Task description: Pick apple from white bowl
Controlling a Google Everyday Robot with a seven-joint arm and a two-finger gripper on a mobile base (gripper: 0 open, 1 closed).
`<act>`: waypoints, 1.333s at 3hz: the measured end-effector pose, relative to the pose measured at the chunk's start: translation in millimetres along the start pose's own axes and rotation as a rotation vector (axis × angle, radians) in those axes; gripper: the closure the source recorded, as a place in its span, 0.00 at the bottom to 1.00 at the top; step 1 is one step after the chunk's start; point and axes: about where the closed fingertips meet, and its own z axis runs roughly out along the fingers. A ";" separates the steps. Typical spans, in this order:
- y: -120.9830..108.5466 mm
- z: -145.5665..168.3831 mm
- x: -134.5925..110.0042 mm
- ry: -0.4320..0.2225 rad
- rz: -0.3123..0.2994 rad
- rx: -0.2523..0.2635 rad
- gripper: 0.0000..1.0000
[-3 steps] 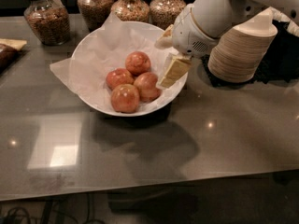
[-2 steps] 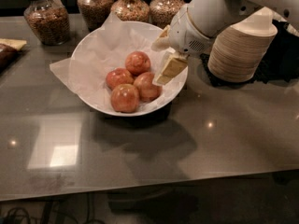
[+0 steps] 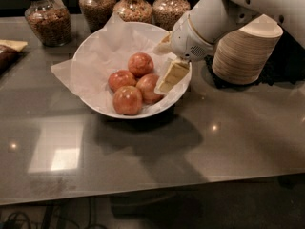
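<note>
The white bowl (image 3: 95, 101), lined with crumpled white paper, sits on the grey table and holds several red-orange apples. The apples lie at the back (image 3: 140, 64), left (image 3: 121, 79), front (image 3: 127, 99) and right (image 3: 147, 87). My gripper (image 3: 159, 69) hangs over the bowl's right rim, open and empty. Its lower cream finger (image 3: 172, 75) lies just right of the right apple. Its upper finger (image 3: 163, 43) is near the back rim. The white arm (image 3: 209, 23) reaches in from the upper right.
A tall stack of beige disposable bowls (image 3: 245, 54) stands right of the white bowl, behind the arm. Several glass jars of grains (image 3: 47, 18) line the back edge. A wrapped item (image 3: 9, 51) lies at the far left.
The gripper has shifted slightly left and down, further over the bowl's right side and closer to the right apple. The apples and bowl have not moved.
</note>
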 end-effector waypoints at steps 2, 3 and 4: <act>6.0 26.5 6.6 -0.035 0.051 -0.087 0.30; 6.1 38.6 6.5 -0.053 0.072 -0.129 0.31; 6.6 48.4 9.7 -0.062 0.104 -0.161 0.33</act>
